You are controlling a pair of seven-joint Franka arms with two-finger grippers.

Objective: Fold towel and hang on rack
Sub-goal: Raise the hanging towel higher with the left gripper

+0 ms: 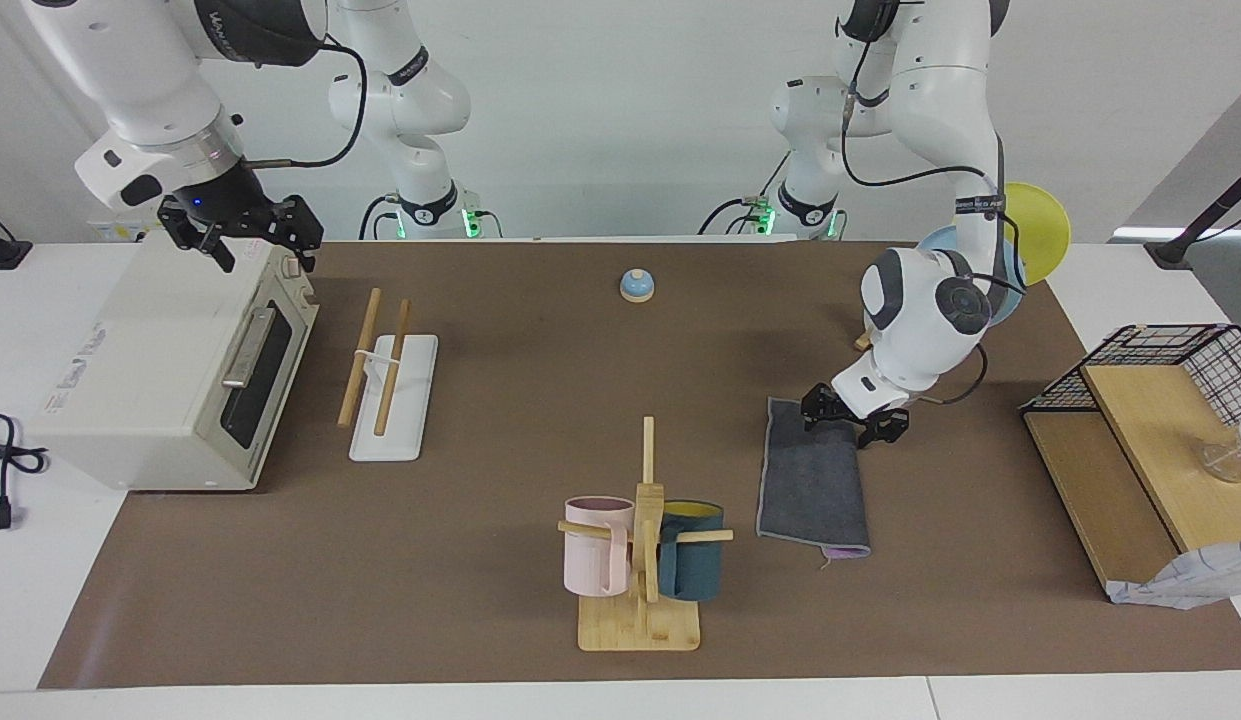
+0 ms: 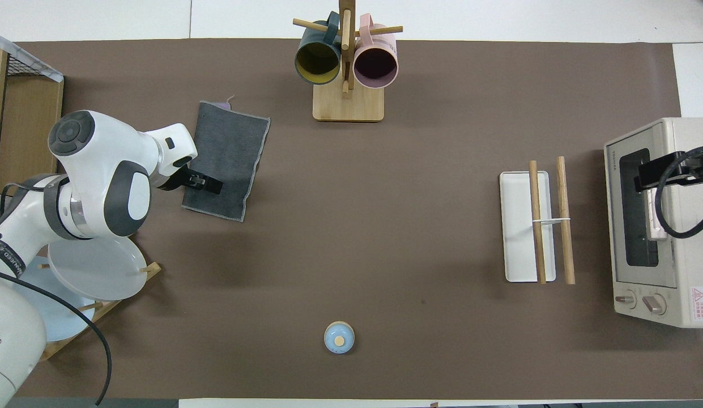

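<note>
Towel (image 1: 813, 484) lay folded on the desk (image 1: 500, 620), long axis running away from the robots. Left gripper (image 1: 852, 427), fingers spread, hovered over its nearer corner. Rack (image 1: 385, 375) stood well apart, far from the waiting right gripper (image 1: 242, 237), also spread.

Matt cloth towel (image 1: 813, 488), light-wood rack (image 1: 385, 365)

open mat (image 1: 540, 400) between towel (image 1: 812, 490) and rack (image 1: 390, 375).
</note>
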